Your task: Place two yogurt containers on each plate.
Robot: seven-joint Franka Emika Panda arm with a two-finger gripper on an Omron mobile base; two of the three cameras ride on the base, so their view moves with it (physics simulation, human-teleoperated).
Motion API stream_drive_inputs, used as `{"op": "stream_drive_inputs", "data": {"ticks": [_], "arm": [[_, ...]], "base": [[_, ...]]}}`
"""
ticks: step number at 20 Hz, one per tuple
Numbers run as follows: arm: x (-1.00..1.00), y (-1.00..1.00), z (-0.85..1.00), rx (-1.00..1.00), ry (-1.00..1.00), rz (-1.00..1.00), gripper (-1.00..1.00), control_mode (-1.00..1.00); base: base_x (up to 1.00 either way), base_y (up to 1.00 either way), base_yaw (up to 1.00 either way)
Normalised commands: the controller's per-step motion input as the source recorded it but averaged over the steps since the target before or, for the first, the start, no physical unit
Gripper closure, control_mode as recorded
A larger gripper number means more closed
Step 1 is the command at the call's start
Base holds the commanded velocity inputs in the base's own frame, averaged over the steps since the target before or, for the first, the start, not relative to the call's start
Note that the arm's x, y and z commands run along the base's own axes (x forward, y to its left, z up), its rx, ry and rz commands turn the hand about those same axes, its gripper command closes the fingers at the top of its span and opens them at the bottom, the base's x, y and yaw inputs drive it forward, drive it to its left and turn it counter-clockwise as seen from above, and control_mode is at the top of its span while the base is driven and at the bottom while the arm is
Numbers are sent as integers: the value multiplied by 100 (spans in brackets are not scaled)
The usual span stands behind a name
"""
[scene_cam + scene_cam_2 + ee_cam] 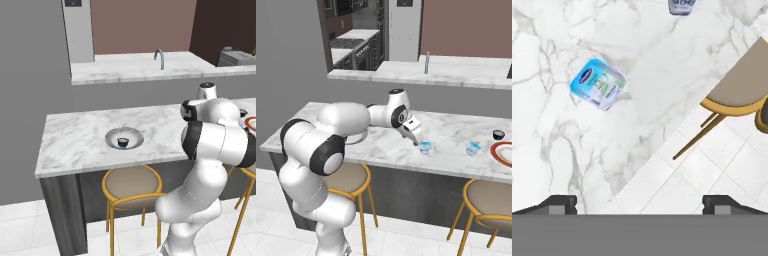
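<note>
Marble counter [557,150] bears blue-and-white yogurt cup [597,83], seemingly upright.

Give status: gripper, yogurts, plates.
Gripper open, empty, above nearest blue yogurt. One dark yogurt already on grey plate. Nothing blocking.

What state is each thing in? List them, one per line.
Claw: open, empty, above the counter beside the nearer cup.
Nearer pale blue-and-white yogurt cup: upright on the marble counter, not on a plate.
Second pale blue-and-white yogurt cup: on the counter, unplated.
Dark yogurt cup: sitting on the grey-white plate.
Second dark yogurt cup: on the counter beside the red-rimmed white plate.
</note>
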Motion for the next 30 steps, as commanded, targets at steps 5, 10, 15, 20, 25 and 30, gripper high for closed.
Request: {"op": "stream_drive_inputs", "data": {"ticks": [5, 10, 15, 20, 25, 30], "arm": [[43, -37, -27, 3, 0, -17, -100, -100], [55, -23, -18, 7, 1, -9, -100, -100], [58, -17, -2, 13, 3, -2, -100, -100], [34, -17, -5, 11, 5, 0, -100, -100], [13, -7, -17, 1, 0, 0, -100, -100], [9, 0, -37, 0, 0, 0, -100, -100]], "base": [[0, 0, 0], [0, 0, 0], [0, 0, 0], [0, 0, 0], [0, 0, 0], [0, 0, 0]]}}
